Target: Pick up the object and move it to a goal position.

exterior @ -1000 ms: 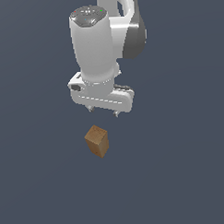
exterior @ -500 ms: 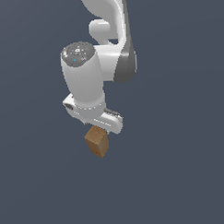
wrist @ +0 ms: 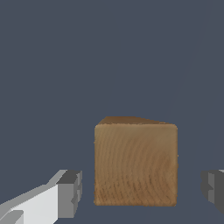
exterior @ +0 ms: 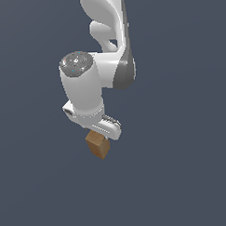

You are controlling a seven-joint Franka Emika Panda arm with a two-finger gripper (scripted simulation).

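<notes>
Jaws stand wide apart, one finger [wrist: 70, 192] on each side of the block [wrist: 135, 164] with clear gaps, so closing should catch it. It sits low in the wrist view, and just under the gripper [exterior: 102, 134] in the exterior view's centre. One block, one arm.

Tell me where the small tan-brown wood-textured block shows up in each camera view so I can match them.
Exterior view: the small tan-brown wood-textured block sits just below centre, directly under the white gripper.
Wrist view: the block fills the lower middle, between the two grey fingertips, with gaps on both sides.
Shared landmark: the white gripper, whose fingers flank the block.
</notes>
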